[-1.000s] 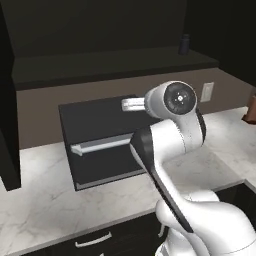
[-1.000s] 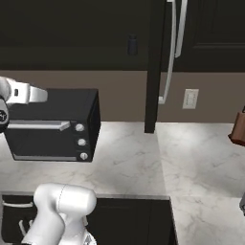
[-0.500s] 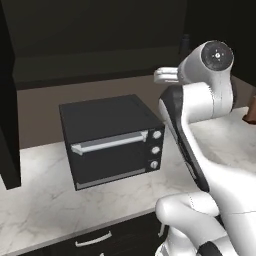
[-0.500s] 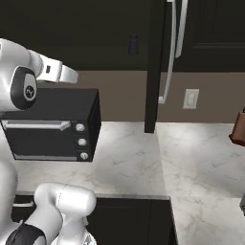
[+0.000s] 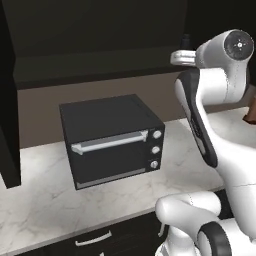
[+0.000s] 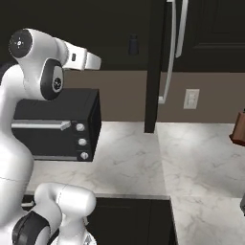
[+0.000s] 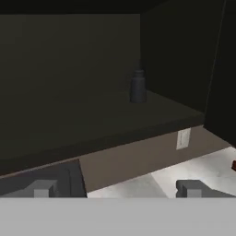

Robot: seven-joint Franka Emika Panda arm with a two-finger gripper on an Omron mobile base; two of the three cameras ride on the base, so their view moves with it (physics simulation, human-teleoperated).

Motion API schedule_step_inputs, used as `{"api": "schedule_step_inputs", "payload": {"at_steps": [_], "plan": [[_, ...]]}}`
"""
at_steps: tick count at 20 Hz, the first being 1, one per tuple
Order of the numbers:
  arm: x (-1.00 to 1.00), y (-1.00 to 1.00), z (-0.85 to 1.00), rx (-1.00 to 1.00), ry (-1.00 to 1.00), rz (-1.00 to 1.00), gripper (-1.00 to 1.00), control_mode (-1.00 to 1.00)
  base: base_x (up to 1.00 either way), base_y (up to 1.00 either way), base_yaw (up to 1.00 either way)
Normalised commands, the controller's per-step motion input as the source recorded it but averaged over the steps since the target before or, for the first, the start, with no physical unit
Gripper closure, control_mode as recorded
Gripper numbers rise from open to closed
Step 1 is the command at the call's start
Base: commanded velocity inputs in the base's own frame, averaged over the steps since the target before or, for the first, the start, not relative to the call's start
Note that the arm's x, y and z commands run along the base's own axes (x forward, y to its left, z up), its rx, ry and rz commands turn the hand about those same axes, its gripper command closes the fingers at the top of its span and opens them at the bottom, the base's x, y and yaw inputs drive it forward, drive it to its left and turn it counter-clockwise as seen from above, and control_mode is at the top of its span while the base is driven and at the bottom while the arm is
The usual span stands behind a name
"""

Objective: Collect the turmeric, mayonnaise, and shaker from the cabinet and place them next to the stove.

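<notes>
Up high in the left base view, the white arm bends to the right of the toaster oven (image 5: 112, 140) toward the cabinet (image 5: 90, 60). Next, the right base view shows the shaker (image 6: 133, 45) alone on the shelf. Last, in the hand view the gripper (image 7: 115, 189) has its tips wide apart, holding nothing, with the shaker (image 7: 138, 86) far ahead

Toaster oven (image 5: 112, 140) on marble counter (image 5: 45, 200); shaker (image 5: 186, 42) perhaps above.

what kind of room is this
Most likely a kitchen, a rendered one: a black toaster oven sits on a marble counter, under a dark wall cabinet with a small shaker on its shelf.
</notes>
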Motion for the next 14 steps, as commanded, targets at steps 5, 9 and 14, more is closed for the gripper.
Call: {"api": "schedule_step_inputs", "payload": {"at_steps": [5, 9, 14], "plan": [[0.36, -0.44, 0.12, 0.00, -0.16, -0.01, -1.00, -1.00, 0.00, 0.00, 0.00], [0.28, -0.27, 0.17, 0.01, -0.09, 0.00, -1.00, -1.00, 0.00, 0.00, 0.00], [0.28, -0.17, 0.02, 0.00, -0.02, 0.00, -1.00, -1.00, 0.00, 0.00, 0.00]]}}
